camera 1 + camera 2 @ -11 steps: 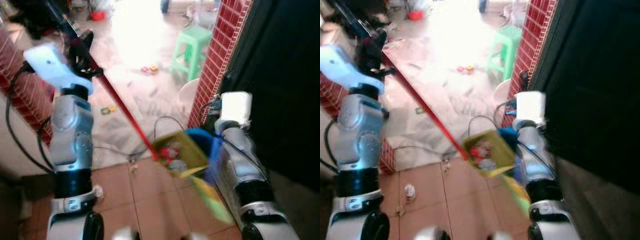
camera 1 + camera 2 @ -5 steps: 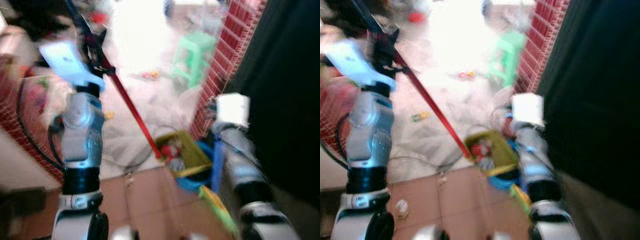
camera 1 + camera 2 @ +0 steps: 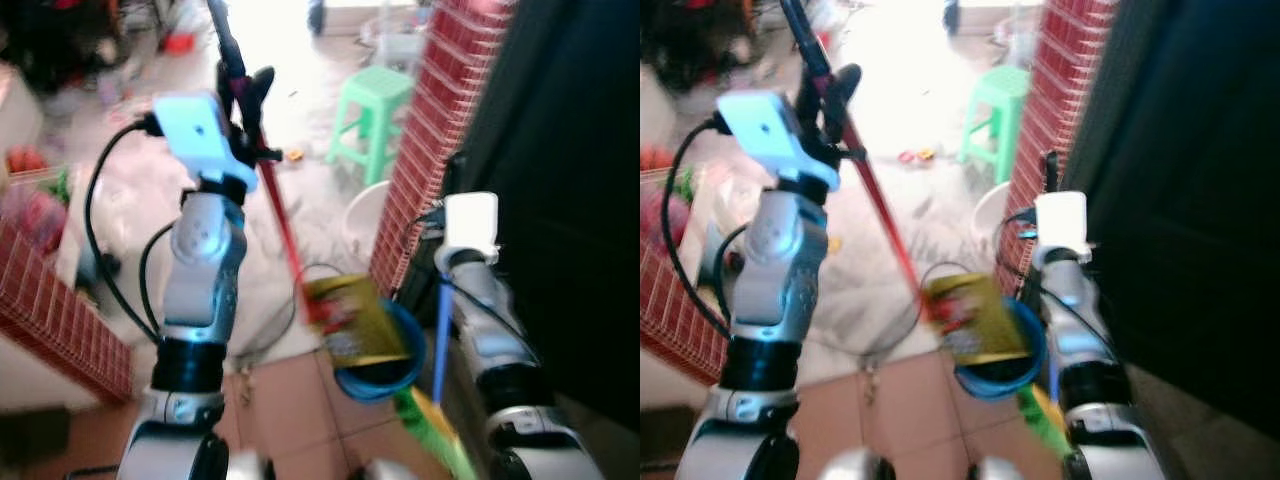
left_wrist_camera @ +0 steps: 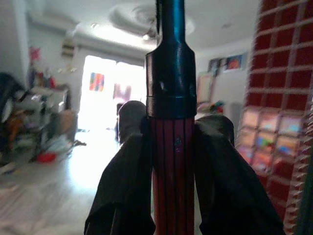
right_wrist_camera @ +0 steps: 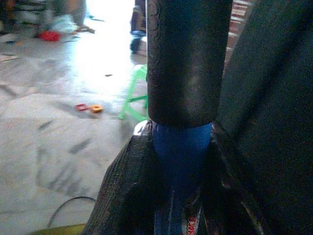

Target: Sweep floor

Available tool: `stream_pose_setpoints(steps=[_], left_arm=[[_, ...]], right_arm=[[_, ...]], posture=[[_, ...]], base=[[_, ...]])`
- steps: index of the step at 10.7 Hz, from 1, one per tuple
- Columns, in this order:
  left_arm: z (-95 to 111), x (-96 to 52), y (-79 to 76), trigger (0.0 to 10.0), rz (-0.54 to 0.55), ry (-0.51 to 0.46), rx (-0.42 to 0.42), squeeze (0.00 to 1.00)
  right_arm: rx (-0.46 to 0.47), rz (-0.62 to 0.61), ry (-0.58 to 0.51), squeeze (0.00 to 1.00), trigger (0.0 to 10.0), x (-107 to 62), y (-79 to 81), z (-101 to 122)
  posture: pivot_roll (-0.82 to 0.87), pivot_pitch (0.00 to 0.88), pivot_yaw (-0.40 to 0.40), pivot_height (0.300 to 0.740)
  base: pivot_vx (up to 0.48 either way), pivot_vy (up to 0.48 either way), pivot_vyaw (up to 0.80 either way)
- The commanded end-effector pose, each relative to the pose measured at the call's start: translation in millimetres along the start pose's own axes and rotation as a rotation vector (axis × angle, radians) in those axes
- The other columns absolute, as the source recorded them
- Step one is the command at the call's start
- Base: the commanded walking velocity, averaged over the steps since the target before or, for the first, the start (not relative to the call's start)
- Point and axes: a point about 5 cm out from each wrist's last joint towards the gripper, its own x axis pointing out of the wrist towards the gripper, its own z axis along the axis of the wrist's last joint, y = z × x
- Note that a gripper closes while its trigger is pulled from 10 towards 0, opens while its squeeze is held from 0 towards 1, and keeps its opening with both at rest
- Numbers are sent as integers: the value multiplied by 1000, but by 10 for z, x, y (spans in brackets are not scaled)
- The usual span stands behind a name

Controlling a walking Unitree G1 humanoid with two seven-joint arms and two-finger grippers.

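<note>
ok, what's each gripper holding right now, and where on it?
Left gripper is shut on the red dustpan handle, just below its black grip. Right gripper is shut on the blue broom handle, just below its black grip.

no legible text, labels or numbers except partly legible lettering on the blue broom handle's red-and-white label

Floor: terracotta tiles (image 3: 290, 390) near the camera, pale marbled floor (image 3: 130, 200) beyond — strongly overexposed by daylight from a bright doorway (image 4: 105, 95). Red brick-pattern pillar (image 3: 430, 140) at right; green plastic stool (image 3: 370, 110) beside it. White ceiling (image 4: 98, 19).
</note>
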Motion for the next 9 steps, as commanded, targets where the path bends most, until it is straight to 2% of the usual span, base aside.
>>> stream_pose_setpoints(steps=[1, 2, 5, 6, 7, 8, 9], left_arm=[[99, 13, -62, 10000, -33, -74, 50, 0], [22, -9, -243, 10000, -110, -73, 63, 0], [-114, -101, -641, 10000, -293, -123, 153, 0], [-127, -124, -788, 10000, -359, -142, 147, 0], [-102, -141, -1009, 10000, -477, -149, 101, 0], [-92, -176, -1158, 10000, -588, -144, 74, 0], [-91, -301, -1398, 10000, -837, -124, 76, 0]], right_arm=[[16, -4, -41, 0, 10000, 19, -6, 91], [18, -2, -40, 0, 10000, 17, -2, 85], [18, -6, -52, 0, 10000, 35, -8, 125], [17, -10, -55, 0, 10000, 30, -16, 130], [17, -14, -54, 0, 10000, 18, -25, 119], [16, -15, -51, 0, 10000, 19, -24, 114], [18, -19, -53, 0, 10000, 33, -22, 124]], posture=[[-26, 0, 17, 740], [-32, 0, 19, 740], [-50, 0, 20, 740], [-54, 0, 21, 740], [-50, 0, 20, 740], [-49, 0, 21, 740], [-46, 0, 23, 740]], base=[[0, 0, 0], [0, 0, 0], [0, 0, 0], [0, 0, 0], [0, 0, 0], [0, 0, 0], [0, 0, 0]])
